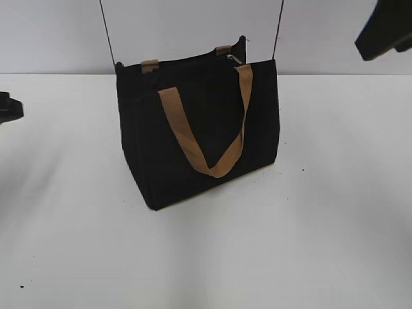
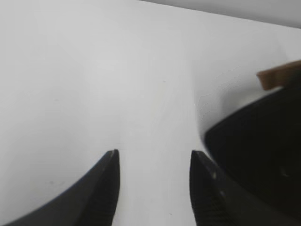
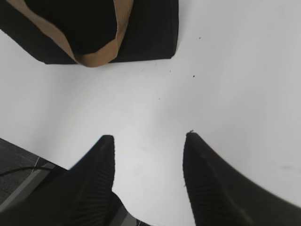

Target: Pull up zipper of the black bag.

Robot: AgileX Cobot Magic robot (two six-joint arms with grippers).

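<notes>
White table (image 1: 335,212), pale wall (image 1: 187,32) behind

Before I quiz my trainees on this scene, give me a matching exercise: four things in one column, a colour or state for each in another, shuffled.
1. bag
2. front handle
3. zipper pull
4. right end effector

A. open, holding nothing
B. tan
C. black
D. silver

Pairs: 1-C, 2-B, 3-D, 4-A
</notes>
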